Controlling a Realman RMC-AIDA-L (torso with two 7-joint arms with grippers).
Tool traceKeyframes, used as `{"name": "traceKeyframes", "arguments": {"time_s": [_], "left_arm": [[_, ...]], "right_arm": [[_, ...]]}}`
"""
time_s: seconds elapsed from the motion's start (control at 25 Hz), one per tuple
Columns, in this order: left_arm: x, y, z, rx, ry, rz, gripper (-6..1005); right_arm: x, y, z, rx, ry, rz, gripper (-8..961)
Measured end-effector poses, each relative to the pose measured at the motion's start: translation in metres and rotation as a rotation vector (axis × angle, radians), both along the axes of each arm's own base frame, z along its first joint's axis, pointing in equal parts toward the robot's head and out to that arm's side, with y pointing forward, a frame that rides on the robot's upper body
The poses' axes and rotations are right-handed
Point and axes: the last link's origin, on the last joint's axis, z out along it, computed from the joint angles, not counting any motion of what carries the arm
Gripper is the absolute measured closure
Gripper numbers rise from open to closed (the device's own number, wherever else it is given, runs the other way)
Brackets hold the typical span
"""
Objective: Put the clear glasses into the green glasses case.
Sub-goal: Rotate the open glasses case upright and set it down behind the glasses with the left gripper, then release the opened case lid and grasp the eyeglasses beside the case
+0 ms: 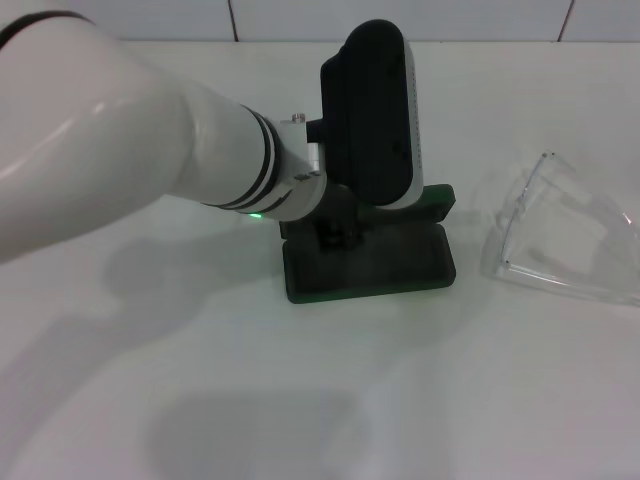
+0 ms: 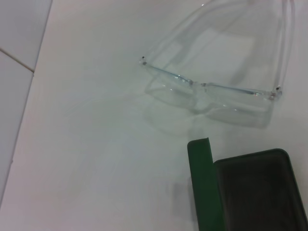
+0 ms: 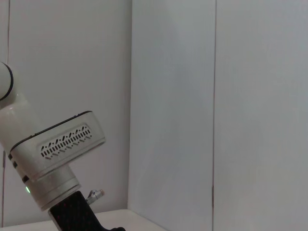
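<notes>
The green glasses case (image 1: 400, 268) lies open in the middle of the white table, its dark lining facing up and its lid (image 1: 437, 203) raised behind it. My left gripper (image 1: 342, 232) hangs over the case's left part, mostly hidden under the black wrist housing. The clear glasses (image 1: 560, 235) rest on the table to the right of the case, arms unfolded, untouched. In the left wrist view the clear glasses (image 2: 207, 91) lie just beyond the green glasses case (image 2: 255, 192). My right gripper is out of view.
White tabletop (image 1: 250, 400) spreads all around the case. A tiled white wall (image 1: 300, 18) runs along the back edge. The right wrist view shows only wall panels and my left arm (image 3: 53, 159).
</notes>
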Motion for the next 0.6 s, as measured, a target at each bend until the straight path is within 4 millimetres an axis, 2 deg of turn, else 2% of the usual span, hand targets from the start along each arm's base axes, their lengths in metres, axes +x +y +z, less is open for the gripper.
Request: {"name": "traceKeyframes", "arguments": {"time_s": [0.2,0.6], "left_arm": [[0.003,-0.001,0.001,0.007,-0.008,-0.012,619],[0.026,-0.017,0.016,-0.002,-0.081,-0.038,627]], "right_arm": [[0.001,-0.002,-0.001,-0.001,0.002,-0.005,107],[0.003,-0.007,0.003,0.010,0.010,-0.006,109]]}}
